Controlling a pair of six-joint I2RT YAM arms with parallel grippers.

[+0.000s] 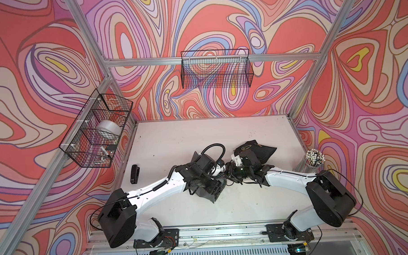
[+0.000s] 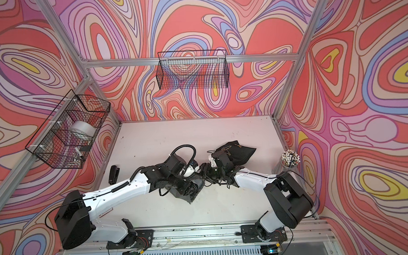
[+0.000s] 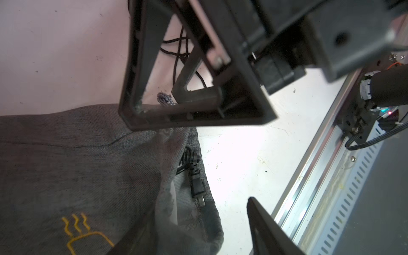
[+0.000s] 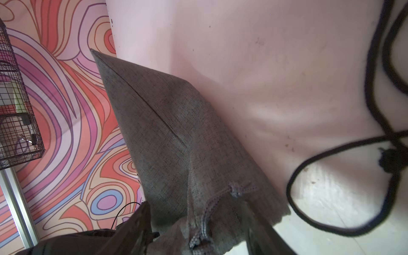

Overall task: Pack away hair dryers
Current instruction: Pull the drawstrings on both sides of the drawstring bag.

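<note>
Left hand (image 3: 196,212) hangs low over the mouth of a grey pouch (image 3: 77,165) lying on the worktop (image 1: 187,138). Its fingers (image 3: 265,227) are spread wide: one stands clear of the cloth with bare worktop showing between, the other is a dark blur against the pouch's gold-printed side. Just inside the mouth, between those fingers, one hair dryer (image 3: 194,174) shows only by its black plug (image 3: 198,187) and coiled cord (image 3: 187,154); its body is hidden under the cloth. Right hand (image 4: 196,212) faces the left one from close by, at the same mouth. Its fingers stand apart too, with the bunched hem and a drawstring end between them; whether they press the cloth I cannot tell. Beside the right hand a thin black string (image 4: 309,167) loops over the worktop. Beyond that hand, away from the arm bases, a black pouch (image 1: 260,151) with gold print lies on the worktop. Well apart on the left hand's outer side sits a black stapler (image 1: 134,173).
</note>
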